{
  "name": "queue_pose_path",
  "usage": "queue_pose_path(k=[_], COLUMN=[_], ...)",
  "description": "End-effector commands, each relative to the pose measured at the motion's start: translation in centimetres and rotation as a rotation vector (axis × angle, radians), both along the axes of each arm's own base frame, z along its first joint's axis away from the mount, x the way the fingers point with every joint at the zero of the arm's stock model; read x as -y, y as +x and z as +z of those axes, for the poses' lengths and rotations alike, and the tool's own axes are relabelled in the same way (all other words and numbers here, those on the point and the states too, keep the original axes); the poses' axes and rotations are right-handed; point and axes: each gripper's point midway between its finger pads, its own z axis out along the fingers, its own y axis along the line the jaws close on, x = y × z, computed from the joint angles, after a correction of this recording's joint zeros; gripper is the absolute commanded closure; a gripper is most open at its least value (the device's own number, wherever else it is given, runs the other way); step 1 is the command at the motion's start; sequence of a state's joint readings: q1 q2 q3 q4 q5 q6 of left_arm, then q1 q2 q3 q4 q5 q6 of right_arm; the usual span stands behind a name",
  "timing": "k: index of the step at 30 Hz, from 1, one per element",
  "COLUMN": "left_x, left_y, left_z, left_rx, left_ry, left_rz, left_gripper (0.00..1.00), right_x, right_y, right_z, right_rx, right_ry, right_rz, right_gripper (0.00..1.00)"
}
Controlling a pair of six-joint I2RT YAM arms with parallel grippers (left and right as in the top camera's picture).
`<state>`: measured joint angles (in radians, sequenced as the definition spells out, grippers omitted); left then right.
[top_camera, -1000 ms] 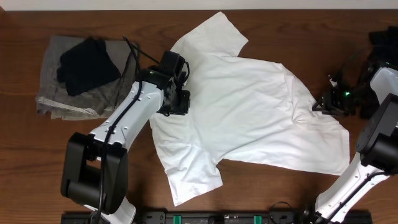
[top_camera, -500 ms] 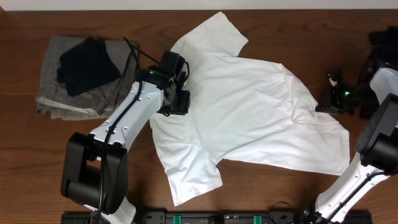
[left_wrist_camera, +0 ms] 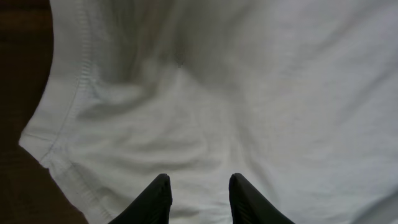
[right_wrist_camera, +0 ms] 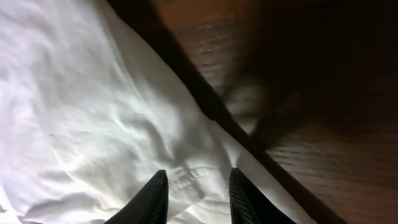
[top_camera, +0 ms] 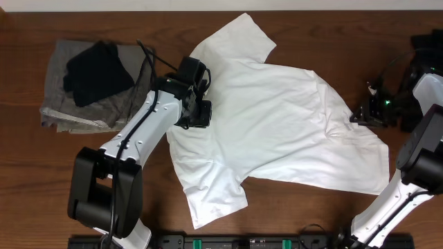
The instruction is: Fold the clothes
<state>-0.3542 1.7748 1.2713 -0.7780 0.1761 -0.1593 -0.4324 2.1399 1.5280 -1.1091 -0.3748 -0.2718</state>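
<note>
status: white T-shirt (top_camera: 277,117) lies spread flat across the middle of the tabletop (top_camera: 41,180), running toward the right edge. one short sleeve points at the far edge, the other at the near edge, and a few creases bunch up near its right side

left gripper (top_camera: 196,113) sits at the shirt's left end, between the two sleeves. wrist cam shows its fingers (left_wrist_camera: 158,193) partly apart, with wrinkled cloth showing in the gap and a stitched hem edge just to the left of them. can't tell if any fabric is actually pinched (creases do run toward the gap)

right gripper (top_camera: 360,116) is at the shirt's right end, close to the right edge of the tabletop. its fingers (right_wrist_camera: 155,193) are also partly apart, over the cloth just inside the shirt's border, with bare wood beyond. nothing visibly clamped

far-left corner of the tabletop: a folded grey garment (top_camera: 59,97) with a black garment (top_camera: 97,72) on top, well apart from the T-shirt
</note>
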Motion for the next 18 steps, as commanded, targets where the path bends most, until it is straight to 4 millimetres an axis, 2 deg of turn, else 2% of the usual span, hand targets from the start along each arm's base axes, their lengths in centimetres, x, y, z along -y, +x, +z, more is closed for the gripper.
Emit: queue_pose_path(k=[1, 12, 18], left_x=[-0.15, -0.15, -0.15], left_y=[0.14, 0.14, 0.14], left_z=[-0.19, -0.19, -0.19], left_rx=[0.000, 0.000, 0.000], left_ry=[0.014, 0.014, 0.015], left_rz=[-0.007, -0.007, -0.007], left_gripper=[0.67, 0.66, 0.67], right_x=[0.30, -0.20, -0.19], right_y=[0.31, -0.21, -0.13], right_z=[0.37, -0.42, -0.44], right_rx=[0.005, -0.012, -0.014], right_ry=[-0.037, -0.027, -0.027], right_rz=[0.012, 0.003, -0.012], right_gripper=[0.68, 0.66, 0.72])
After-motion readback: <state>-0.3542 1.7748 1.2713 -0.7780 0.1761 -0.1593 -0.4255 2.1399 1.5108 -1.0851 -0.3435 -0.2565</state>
